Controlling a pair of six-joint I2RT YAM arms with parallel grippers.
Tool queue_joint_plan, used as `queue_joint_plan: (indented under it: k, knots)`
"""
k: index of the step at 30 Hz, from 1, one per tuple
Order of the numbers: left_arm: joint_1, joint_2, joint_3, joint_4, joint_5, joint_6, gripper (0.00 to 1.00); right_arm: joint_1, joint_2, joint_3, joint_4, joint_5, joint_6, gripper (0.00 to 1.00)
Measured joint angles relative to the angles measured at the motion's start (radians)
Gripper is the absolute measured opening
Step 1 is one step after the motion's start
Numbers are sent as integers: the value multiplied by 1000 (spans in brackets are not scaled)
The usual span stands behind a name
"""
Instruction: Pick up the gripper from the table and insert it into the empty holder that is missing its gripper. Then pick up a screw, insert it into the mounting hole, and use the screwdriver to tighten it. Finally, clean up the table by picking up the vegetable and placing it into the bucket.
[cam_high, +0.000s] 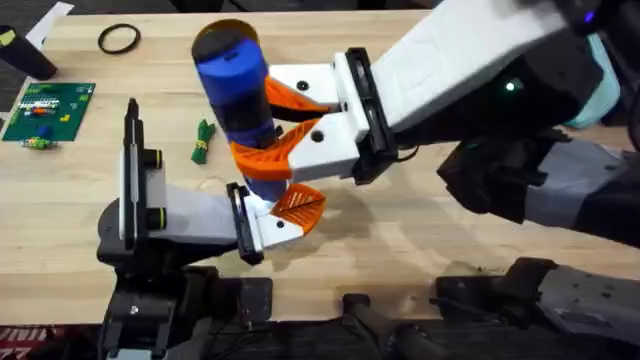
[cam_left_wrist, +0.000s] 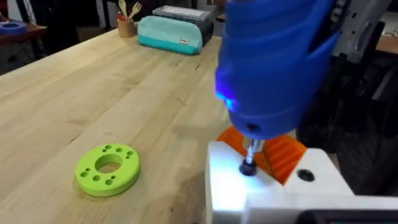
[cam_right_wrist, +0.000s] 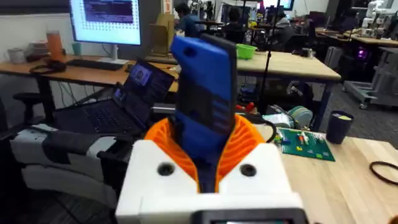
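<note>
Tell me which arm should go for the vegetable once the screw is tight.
Probably the left. The right gripper is shut on the screwdriver, its tip on the screw in the left wrist view. The vegetable lies on the table's left side, nearer the left arm's base.

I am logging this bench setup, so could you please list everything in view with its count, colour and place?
screwdriver: one, blue with black cap, upright over the holder, tip on a screw in the white block
gripper: one, orange ribbed, mounted at the holder's end
holder: one, grey-white with black plate, lower left of table
vegetable: one, green, left of centre
green board: one, with coloured bricks, far left
black ring: one, far left corner
green disc: one, on the table
right end effector: one, white with orange pads, shut on the screwdriver
</note>
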Motion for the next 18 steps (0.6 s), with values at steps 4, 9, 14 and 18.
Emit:
queue_joint_plan:
  k: [4,9,14,18]
  knots:
    - [0,0,0,0,0,0,9,0,0,0,0,0,0,84]
    - [0,0,0,0,0,0,9,0,0,0,-2,0,1,84]
    - [0,0,0,0,0,0,9,0,0,0,-3,0,1,84]
    - [0,0,0,0,0,0,9,0,0,0,-9,0,1,84]
